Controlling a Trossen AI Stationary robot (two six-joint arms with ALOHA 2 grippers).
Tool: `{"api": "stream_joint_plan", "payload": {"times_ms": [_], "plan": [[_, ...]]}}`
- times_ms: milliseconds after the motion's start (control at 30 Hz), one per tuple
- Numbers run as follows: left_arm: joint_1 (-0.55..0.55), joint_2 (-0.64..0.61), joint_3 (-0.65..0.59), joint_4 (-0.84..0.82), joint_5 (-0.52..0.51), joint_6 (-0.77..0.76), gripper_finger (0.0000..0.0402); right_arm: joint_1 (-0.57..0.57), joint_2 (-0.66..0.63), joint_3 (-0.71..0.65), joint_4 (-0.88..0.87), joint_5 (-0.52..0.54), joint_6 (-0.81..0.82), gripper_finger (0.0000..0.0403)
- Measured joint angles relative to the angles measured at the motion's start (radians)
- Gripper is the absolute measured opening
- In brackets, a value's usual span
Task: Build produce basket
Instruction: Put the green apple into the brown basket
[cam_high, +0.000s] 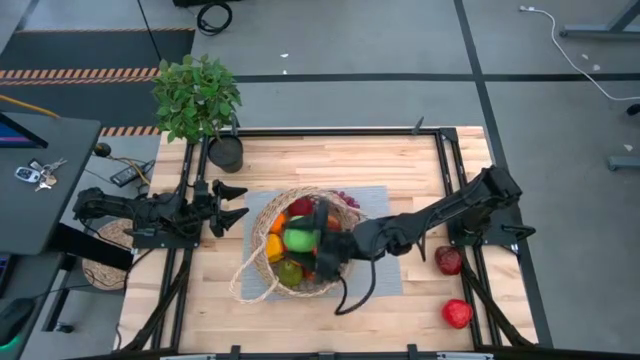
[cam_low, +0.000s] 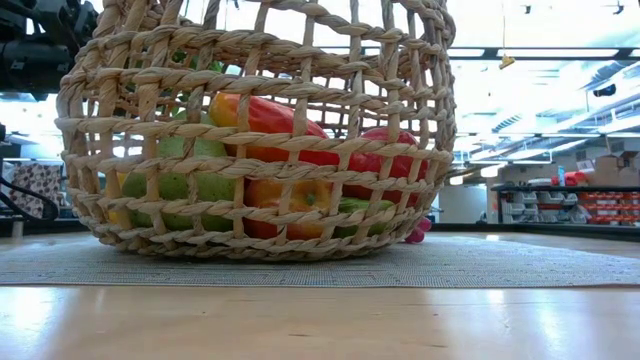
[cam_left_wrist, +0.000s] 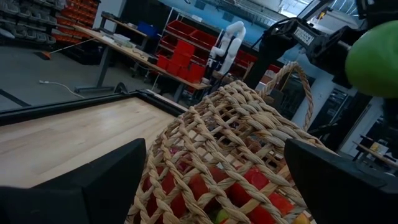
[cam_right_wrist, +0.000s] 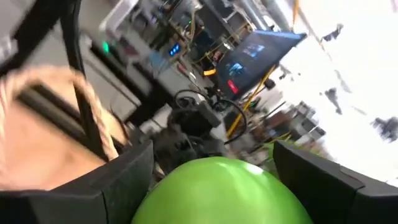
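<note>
The tan wicker basket (cam_high: 292, 245) stands on a grey mat (cam_high: 380, 262) at the table's middle, with peppers, an orange and other produce inside (cam_low: 270, 150). My right gripper (cam_high: 318, 240) is above the basket, shut on a green apple (cam_high: 300, 239). My left gripper (cam_high: 232, 203) is open and empty just left of the basket, whose wall shows between its fingers in its wrist view (cam_left_wrist: 236, 155). Two red fruits (cam_high: 448, 260) (cam_high: 457, 313) lie on the table at the right. My right gripper pinches the green apple (cam_right_wrist: 217, 190) between its two fingers, one on either side of it. The fingers reach in from the table's right, roughly level. The apple is lifted clear, above the produce in the basket.
A leafy potted plant in a black pot (cam_high: 200, 100) stands at the table's far left. The basket's looping handle (cam_high: 250, 275) hangs toward the near left. Black frame rails (cam_high: 450, 170) run along the table's sides. Bare wood lies near the front edge (cam_low: 320, 320).
</note>
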Motion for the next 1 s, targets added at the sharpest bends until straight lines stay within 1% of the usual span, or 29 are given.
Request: {"api": "stream_joint_plan", "payload": {"times_ms": [233,333,400,533,733,800,867,1000], "plan": [[0.0,0.0,0.0,-0.003,0.0,0.0,0.0389,-0.002,0.029,0.0,-0.022,0.035,-0.406,0.033],[0.0,0.0,0.0,-0.003,0.0,0.0,0.0389,-0.002,0.042,0.001,-0.02,0.041,-0.499,0.033],[0.0,0.0,0.0,-0.001,0.0,0.0,0.0389,0.003,0.049,0.0,-0.037,0.078,-0.553,0.0331],[0.0,0.0,0.0,-0.001,-0.001,0.0,0.0389,0.011,0.063,0.0,-0.037,0.114,-0.631,0.0334],[0.0,0.0,0.0,-0.001,0.0,0.0,0.0389,0.01,0.077,0.0,-0.037,0.112,-0.631,0.0337],[0.0,0.0,0.0,-0.001,0.0,0.0,0.0389,0.01,0.077,0.0,-0.044,0.109,-0.6,0.0337],[0.0,0.0,0.0,-0.001,0.0,0.0,0.0389,0.01,0.077,0.0,-0.056,0.108,-0.499,0.0337],[0.0,0.0,0.0,-0.001,0.0,0.0,0.0389,-0.001,0.077,0.0,-0.112,0.106,-0.136,0.0337]]}}
